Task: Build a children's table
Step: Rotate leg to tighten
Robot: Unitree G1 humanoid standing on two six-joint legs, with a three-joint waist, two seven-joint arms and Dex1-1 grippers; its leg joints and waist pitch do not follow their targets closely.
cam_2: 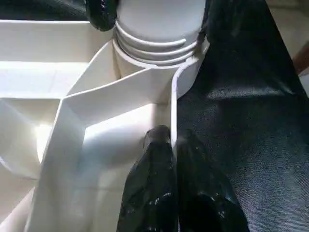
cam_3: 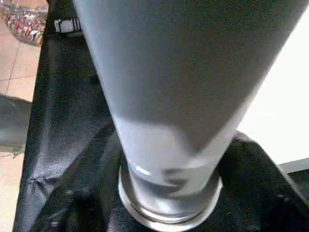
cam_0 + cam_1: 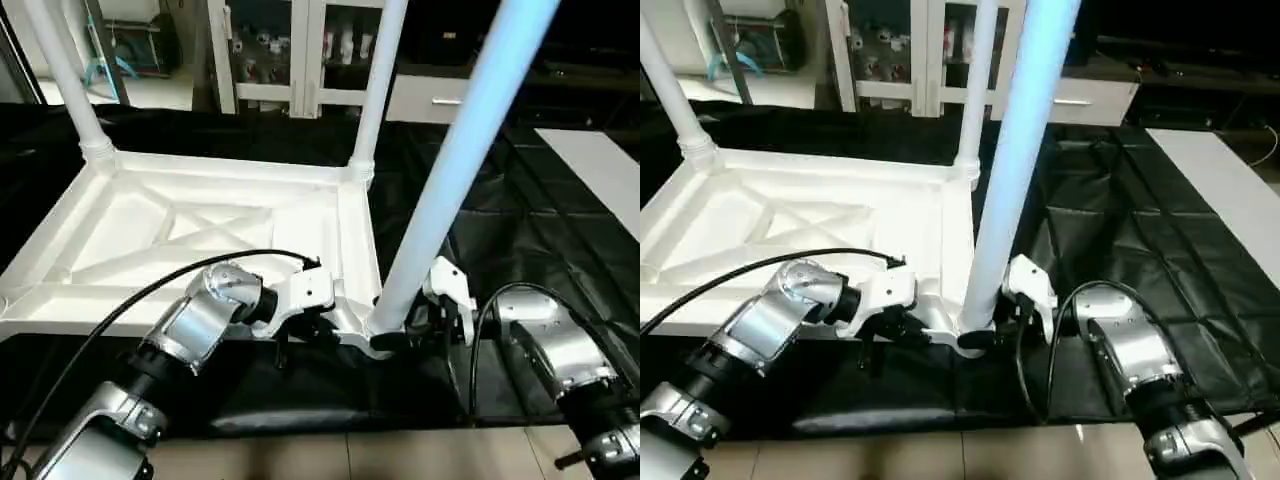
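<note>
Tabletop of white square plastic lies upside down on the black sheet covering the counter, its X-ribbed underside facing up. Two long tapered white tube legs stand in its far corner sockets, one at eleven o'clock and one at one o'clock. A third white tube leg rises from the near corner socket at about five o'clock of the tabletop, leaning slightly toward one o'clock.

The left end effector sits at the tabletop's near edge, just beside that socket; in the left wrist view its two black fingers are clenched on the thin white rim wall, one finger on each side of it.

The right end effector is at the base of the third leg, at three o'clock of the socket. Its black fingers flank the leg's lower end in the right wrist view, but whether they press on the leg I cannot tell.
</note>
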